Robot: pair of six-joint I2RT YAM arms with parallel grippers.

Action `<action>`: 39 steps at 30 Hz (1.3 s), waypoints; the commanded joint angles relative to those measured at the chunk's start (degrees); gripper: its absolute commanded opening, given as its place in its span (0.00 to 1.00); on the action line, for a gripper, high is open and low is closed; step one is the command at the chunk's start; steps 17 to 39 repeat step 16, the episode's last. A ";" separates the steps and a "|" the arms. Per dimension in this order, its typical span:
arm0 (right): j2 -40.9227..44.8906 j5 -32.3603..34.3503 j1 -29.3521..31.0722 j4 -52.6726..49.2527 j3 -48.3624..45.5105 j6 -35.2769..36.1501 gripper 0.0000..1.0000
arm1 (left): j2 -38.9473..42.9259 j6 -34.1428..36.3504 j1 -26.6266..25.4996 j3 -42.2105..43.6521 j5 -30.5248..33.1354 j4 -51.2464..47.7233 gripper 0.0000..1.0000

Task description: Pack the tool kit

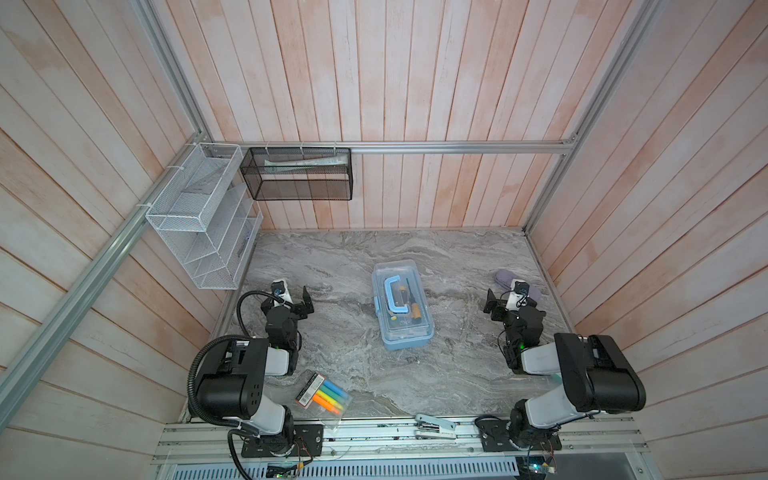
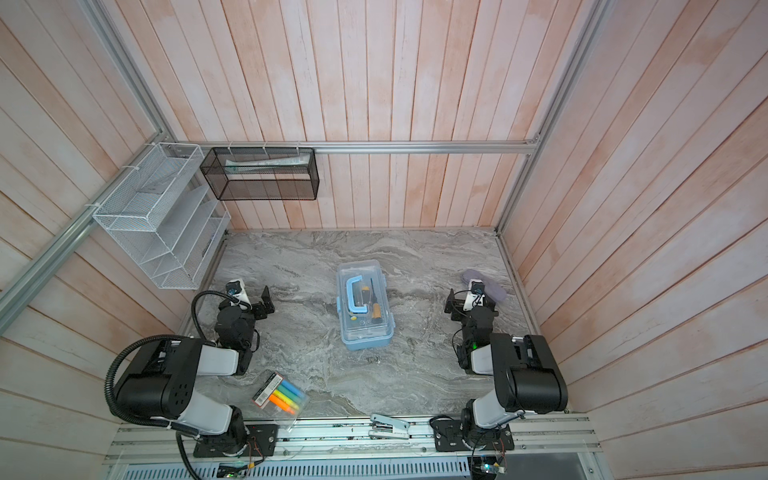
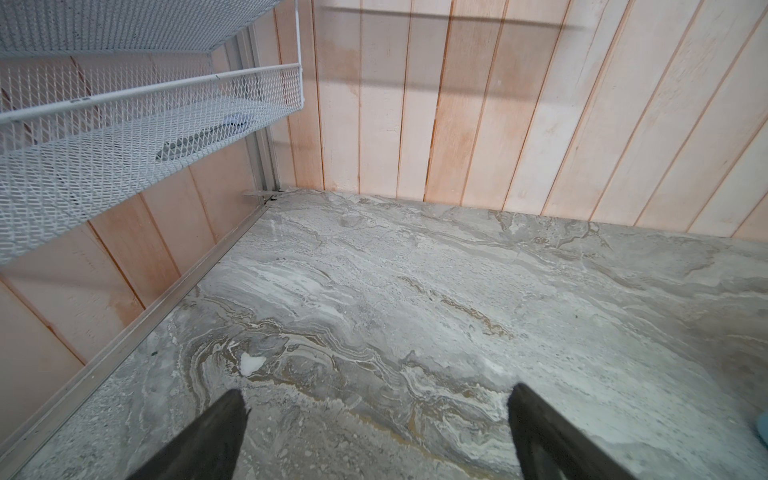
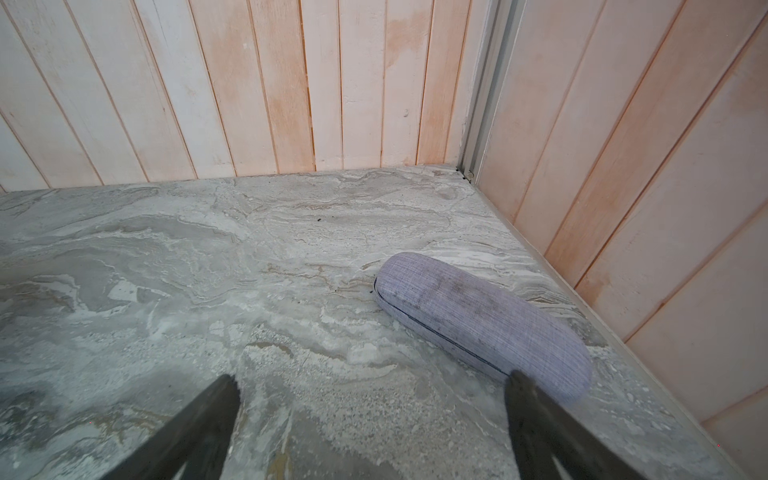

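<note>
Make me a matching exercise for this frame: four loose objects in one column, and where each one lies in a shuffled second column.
1. tool kit
2. packet of highlighters
3. lilac case
4. stapler

A. on the aluminium rail at the front
B. middle of the marble table
C. beside the right gripper
D. front left of the table

Pairs: 1-B, 2-D, 3-C, 4-A

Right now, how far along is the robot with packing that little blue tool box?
Done: an orange-handled screwdriver already lies inside the small light-blue plastic tool kit, its transparent lid apparently down. In hand: nothing; the left gripper and right gripper stand open, apart from it. Left: I cannot tell whether its latch is fastened, and neither gripper touches the box.
</note>
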State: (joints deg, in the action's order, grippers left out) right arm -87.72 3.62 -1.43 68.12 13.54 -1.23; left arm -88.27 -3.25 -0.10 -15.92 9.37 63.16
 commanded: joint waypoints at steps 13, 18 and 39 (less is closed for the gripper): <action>0.77 -0.80 -0.06 0.13 0.79 0.33 0.98 | -0.06 -0.52 0.36 -1.17 -0.57 -1.06 1.00; 0.72 -0.80 -0.06 0.15 0.79 0.33 0.98 | 0.00 -0.45 0.36 -1.08 -0.57 -0.94 1.00; 0.72 -0.80 -0.06 0.15 0.79 0.33 0.98 | 0.00 -0.45 0.36 -1.08 -0.57 -0.94 1.00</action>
